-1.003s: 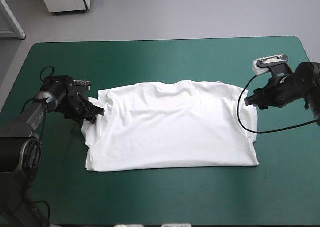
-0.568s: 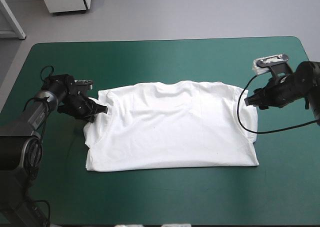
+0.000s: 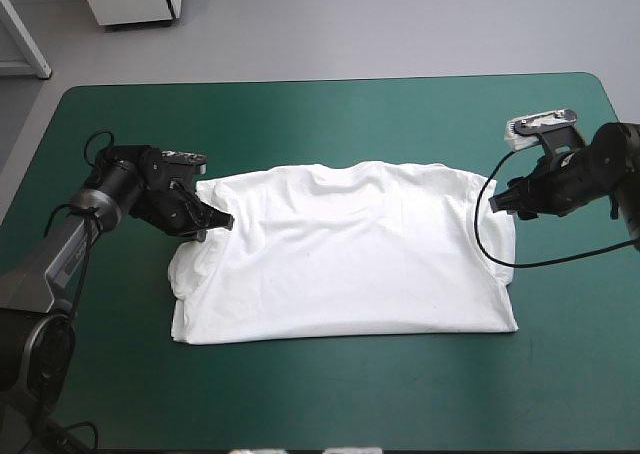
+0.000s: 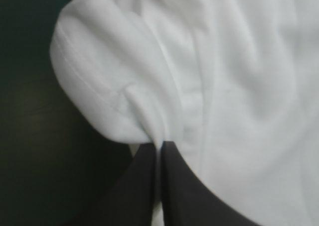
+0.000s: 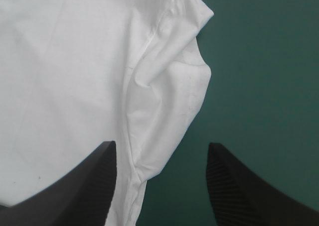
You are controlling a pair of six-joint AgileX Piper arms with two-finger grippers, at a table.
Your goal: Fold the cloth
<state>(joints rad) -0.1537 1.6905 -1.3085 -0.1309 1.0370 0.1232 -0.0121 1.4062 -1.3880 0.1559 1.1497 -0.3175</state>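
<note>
Left claw [image 4: 159,146] clamped; right claw [image 5: 161,145] spread apart.

T-shirt [image 3: 345,259] on table [image 3: 330,114] (near middle)

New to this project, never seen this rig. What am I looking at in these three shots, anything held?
It is a two-armed robot at a table with a teal-green cover. The high view looks down from behind it; the other two come from cameras on each wrist, looking along the black fingers. A white T-shirt lies spread flat, meant to be folded. The left gripper is shut on the T-shirt, pinching a sleeve. The right gripper is open at the opposite sleeve, holding nothing.
</note>
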